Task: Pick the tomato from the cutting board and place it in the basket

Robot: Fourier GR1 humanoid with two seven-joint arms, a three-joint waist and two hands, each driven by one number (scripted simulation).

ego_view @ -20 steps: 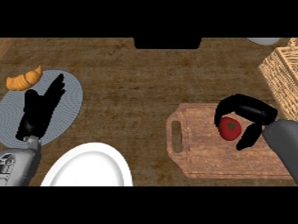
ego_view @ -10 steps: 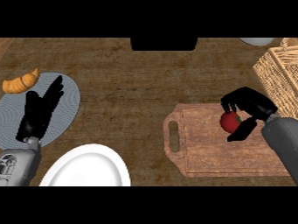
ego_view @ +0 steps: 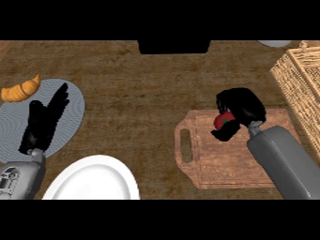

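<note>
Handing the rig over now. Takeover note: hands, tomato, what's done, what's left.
Right robot hand: shut on the tomato, over the far end of the cutting board; cannot tell if it is lifted.
Left robot hand: open, resting over the grey plate, near the croissant.
Done: tomato grasped.
Left: carry it right to the basket and release it inside.

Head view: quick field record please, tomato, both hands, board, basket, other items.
tomato: red, in the right hand, over the cutting board
right hand: curled round the tomato
left hand: open, over the grey plate
cutting board: wooden, handle slot at its left
basket: wicker, right edge, tomato not in it
other: croissant at grey plate's top-left rim; white plate lower left
</note>
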